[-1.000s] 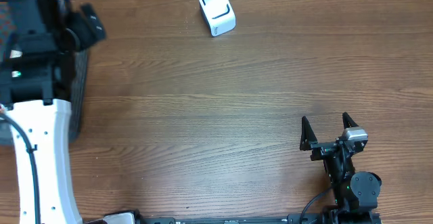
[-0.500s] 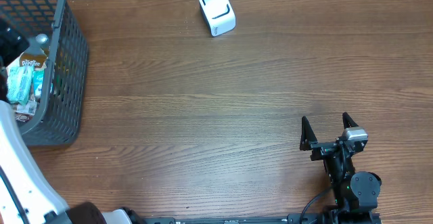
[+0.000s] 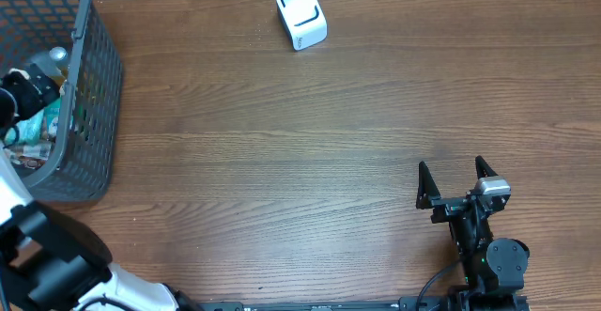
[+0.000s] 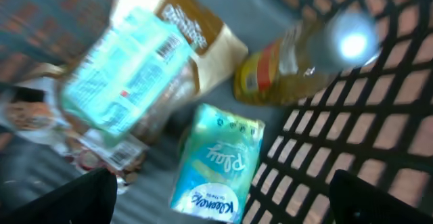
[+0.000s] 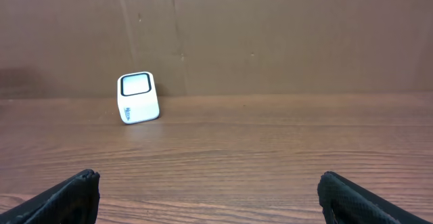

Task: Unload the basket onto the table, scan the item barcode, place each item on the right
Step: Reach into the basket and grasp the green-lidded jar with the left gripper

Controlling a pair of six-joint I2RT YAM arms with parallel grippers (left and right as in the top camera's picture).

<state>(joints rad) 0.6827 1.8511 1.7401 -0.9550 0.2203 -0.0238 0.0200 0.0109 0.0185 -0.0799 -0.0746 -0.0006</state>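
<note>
Overhead, a grey mesh basket (image 3: 101, 85) sits at the table's (image 3: 282, 161) far left corner with packaged goods inside. The left arm (image 3: 11, 184) reaches up from the near edge, its dark wrist over the basket's left side. The white scanner (image 3: 301, 16) stands at the far edge, well apart from the basket. The right gripper (image 3: 457, 181) rests near the front right, fingers spread, nothing between them.

Left wrist view, blurred: the left gripper (image 4: 218, 183) hangs open over the basket's contents, holding nothing. Below lie a tissue pack (image 4: 216, 160), a teal packet (image 4: 118, 82) showing a barcode, a brown bag (image 4: 199, 31) and a bottle (image 4: 291, 68) of yellow liquid.

Right wrist view: between the parted fingertips (image 5: 71, 190), the scanner stands upright against the back wall.
</note>
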